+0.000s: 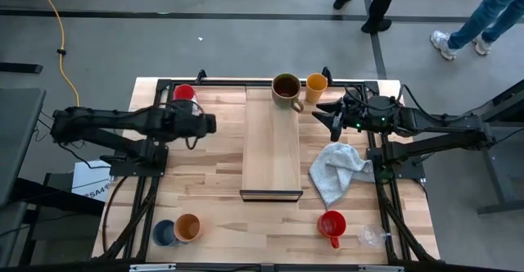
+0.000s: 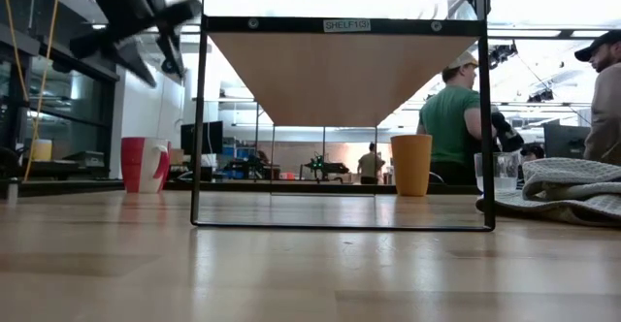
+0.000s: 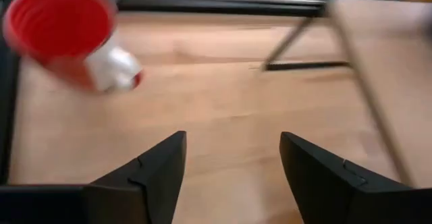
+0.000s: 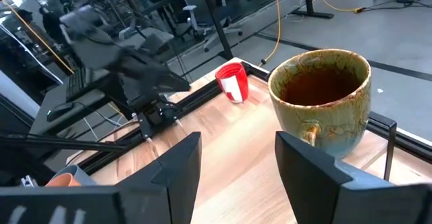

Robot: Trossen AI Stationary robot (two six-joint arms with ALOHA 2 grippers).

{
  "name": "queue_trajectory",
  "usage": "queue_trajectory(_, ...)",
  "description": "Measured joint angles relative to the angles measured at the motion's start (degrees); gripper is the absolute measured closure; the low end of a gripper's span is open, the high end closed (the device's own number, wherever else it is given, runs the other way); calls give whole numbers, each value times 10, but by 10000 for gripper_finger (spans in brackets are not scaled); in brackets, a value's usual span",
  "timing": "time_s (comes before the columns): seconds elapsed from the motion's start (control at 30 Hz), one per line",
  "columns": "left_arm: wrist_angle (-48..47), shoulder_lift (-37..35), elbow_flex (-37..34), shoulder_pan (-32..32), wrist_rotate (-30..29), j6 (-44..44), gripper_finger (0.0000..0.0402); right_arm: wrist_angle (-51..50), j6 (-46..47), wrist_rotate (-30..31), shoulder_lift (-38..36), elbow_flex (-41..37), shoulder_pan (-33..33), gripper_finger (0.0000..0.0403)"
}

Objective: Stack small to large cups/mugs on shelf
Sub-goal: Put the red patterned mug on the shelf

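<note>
Left gripper [image 1: 214,124]: jaws apart and empty, hovering over the table between the far-left red mug [image 1: 185,93] and the shelf [image 1: 273,153].
Blue cup [image 1: 164,233] and orange cup [image 1: 188,227]: near-left corner, touching, well off the shelf.
Shelf: only the olive mug [image 1: 286,88] on it, at the far end; another orange cup [image 1: 316,83] stands just beside it.
Right gripper [image 1: 331,118]: jaws apart, empty, right of the shelf near the olive mug.
Cloth [image 1: 339,170]: bunched right of the shelf.
Near right: second red mug [image 1: 332,224], clear cup [image 1: 370,236].
Risk: the far-left red mug sits against the frame rail; a low reach could tip it. The right arm's swing could snag the cloth.
</note>
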Motion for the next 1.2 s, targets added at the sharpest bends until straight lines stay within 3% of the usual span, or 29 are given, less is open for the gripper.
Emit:
queue_trajectory(0.2, 41, 79, 0, 108, -18, -48, 171, 0, -1, 0, 0, 0, -1, 221)
queue_trajectory(0.47, 62, 160, 0, 210, 8, -64, 174, 0, -1, 0, 0, 0, -1, 221)
queue_trajectory(1.2, 125, 266, 0, 290, 65, -140, 174, 0, -17, 0, 0, 1, -1, 221)
